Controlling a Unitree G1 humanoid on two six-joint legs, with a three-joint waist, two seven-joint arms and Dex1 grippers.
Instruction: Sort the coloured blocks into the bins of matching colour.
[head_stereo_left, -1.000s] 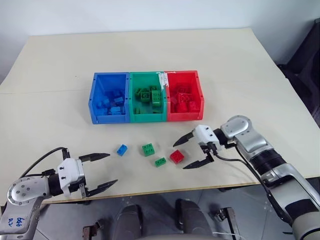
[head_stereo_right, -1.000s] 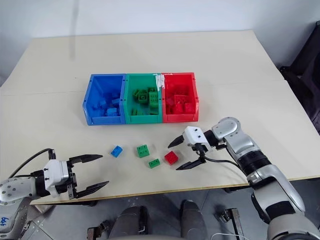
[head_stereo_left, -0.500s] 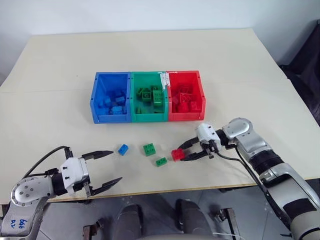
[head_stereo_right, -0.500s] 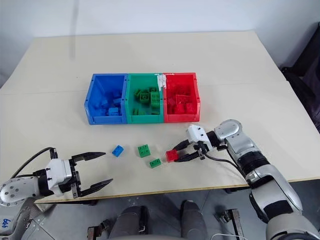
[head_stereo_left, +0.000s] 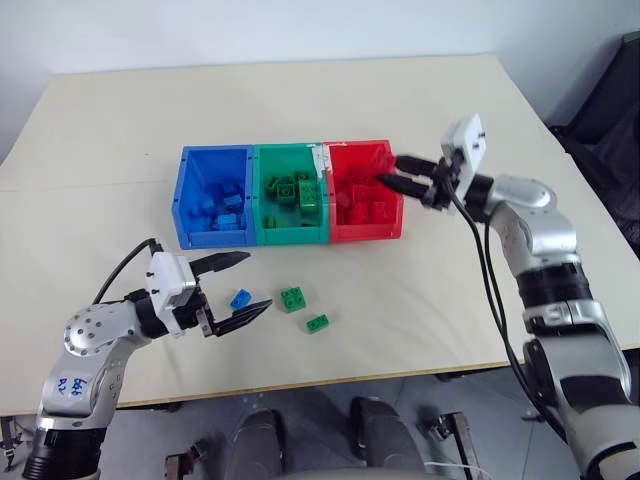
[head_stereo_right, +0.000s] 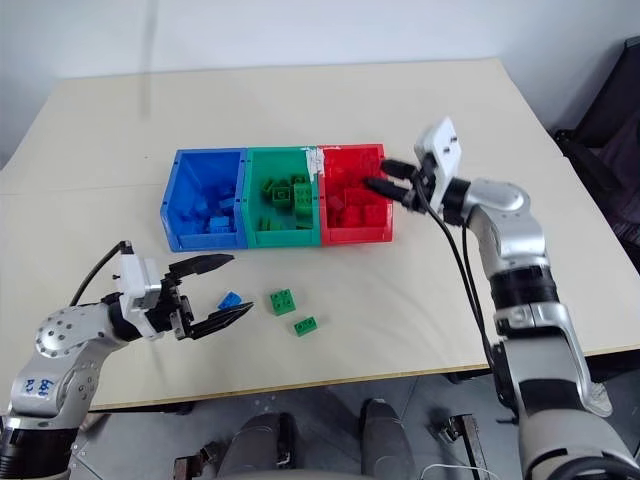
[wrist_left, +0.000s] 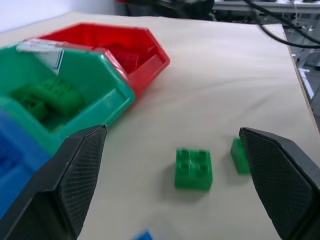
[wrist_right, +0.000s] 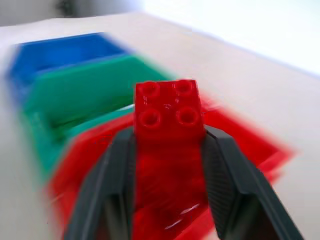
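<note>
Right end effector raised over the near right corner of the red bin, fingers clamped on a red block, studs showing in the right wrist view. Left end effector low over the front of the counter, fingers spread wide apart, nothing between them but the blue block lying on the surface just inside their span.

Counter pale beige, carrying everything. On its middle, three joined bins in a row: blue bin on the robot's left, green bin in the centre with white tape at the rim beside the red one, red bin on the right. Each bin holding several blocks of its own colour.

In front of the bins, three loose blocks on the counter: the blue one nearest the left end effector, a larger green block with four studs to its right, a smaller green block just beyond and slightly nearer the front edge. Both green blocks apart from each other, and also seen between the left fingertips in the left wrist view.
</note>
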